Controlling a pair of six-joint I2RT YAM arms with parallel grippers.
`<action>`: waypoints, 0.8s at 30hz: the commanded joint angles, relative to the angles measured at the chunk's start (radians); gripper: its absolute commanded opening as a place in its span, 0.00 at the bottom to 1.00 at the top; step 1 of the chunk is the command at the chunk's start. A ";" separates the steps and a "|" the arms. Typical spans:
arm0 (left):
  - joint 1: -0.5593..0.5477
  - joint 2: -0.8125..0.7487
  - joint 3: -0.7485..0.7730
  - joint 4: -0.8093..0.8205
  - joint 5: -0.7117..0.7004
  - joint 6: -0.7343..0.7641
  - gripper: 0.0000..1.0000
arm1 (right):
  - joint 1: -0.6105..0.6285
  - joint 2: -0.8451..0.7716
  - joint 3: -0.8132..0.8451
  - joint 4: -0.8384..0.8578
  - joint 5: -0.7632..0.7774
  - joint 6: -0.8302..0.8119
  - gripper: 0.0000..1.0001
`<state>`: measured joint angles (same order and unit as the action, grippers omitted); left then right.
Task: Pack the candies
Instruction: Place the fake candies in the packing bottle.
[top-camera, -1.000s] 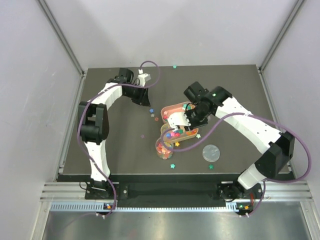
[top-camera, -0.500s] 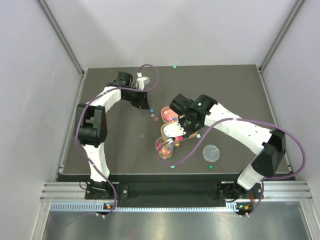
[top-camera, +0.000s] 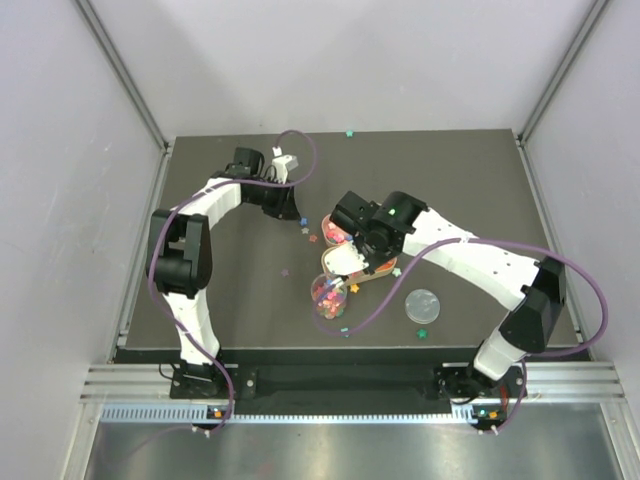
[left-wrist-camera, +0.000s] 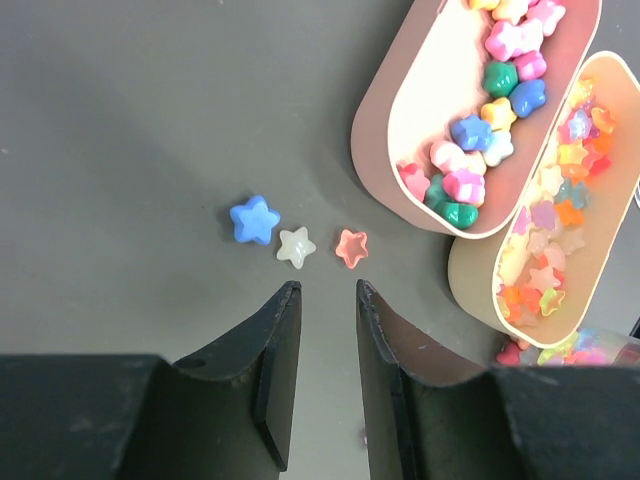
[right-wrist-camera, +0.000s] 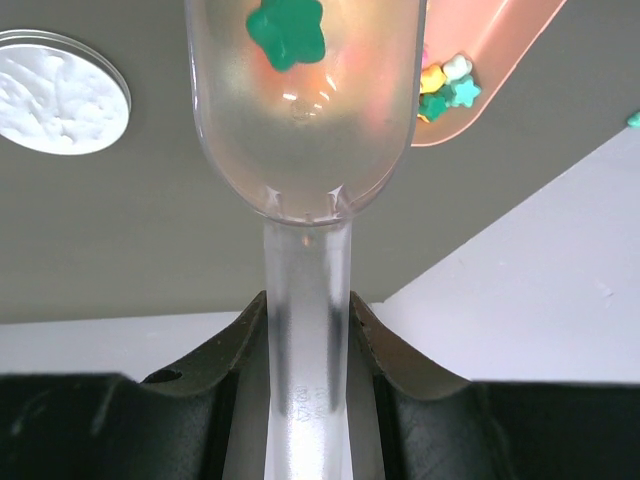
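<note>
The candies are tiny bright stars. Three loose ones, blue (left-wrist-camera: 255, 219), white (left-wrist-camera: 296, 246) and pink (left-wrist-camera: 351, 246), lie just ahead of my left gripper (left-wrist-camera: 328, 287), which is open with nothing between its fingers. More candies fill two pink oval trays (left-wrist-camera: 395, 80) (left-wrist-camera: 470, 280) and the clear round jar (top-camera: 330, 297). My right gripper (right-wrist-camera: 305, 300) is shut on the handle of a clear plastic scoop (right-wrist-camera: 300, 130) with a green star (right-wrist-camera: 288, 30) in its bowl. In the top view the scoop (top-camera: 345, 259) hangs over the nearer tray, just above the jar.
The jar's round lid (top-camera: 421, 305) lies on the dark table right of the jar. Stray stars lie near the front edge (top-camera: 345, 331) (top-camera: 421, 333), by the trays (top-camera: 397, 270) and at the back edge (top-camera: 348, 132). Grey walls enclose the table on three sides.
My right gripper has turned with the scoop, staying over the trays by the jar. The left arm has barely shifted.
</note>
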<state>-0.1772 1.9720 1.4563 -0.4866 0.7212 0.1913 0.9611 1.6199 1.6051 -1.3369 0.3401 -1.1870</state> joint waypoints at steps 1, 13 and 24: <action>0.008 -0.041 -0.001 0.065 0.035 -0.006 0.34 | 0.028 -0.005 0.056 -0.059 0.054 0.004 0.00; 0.013 -0.028 0.015 0.068 0.041 -0.009 0.34 | 0.036 -0.012 0.055 -0.062 0.085 0.013 0.00; 0.016 -0.104 -0.007 -0.044 -0.029 0.105 0.34 | -0.582 -0.066 -0.220 0.191 -0.252 0.133 0.00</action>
<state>-0.1684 1.9667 1.4563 -0.4877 0.7166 0.2298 0.5629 1.5887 1.4662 -1.2579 0.2371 -1.1221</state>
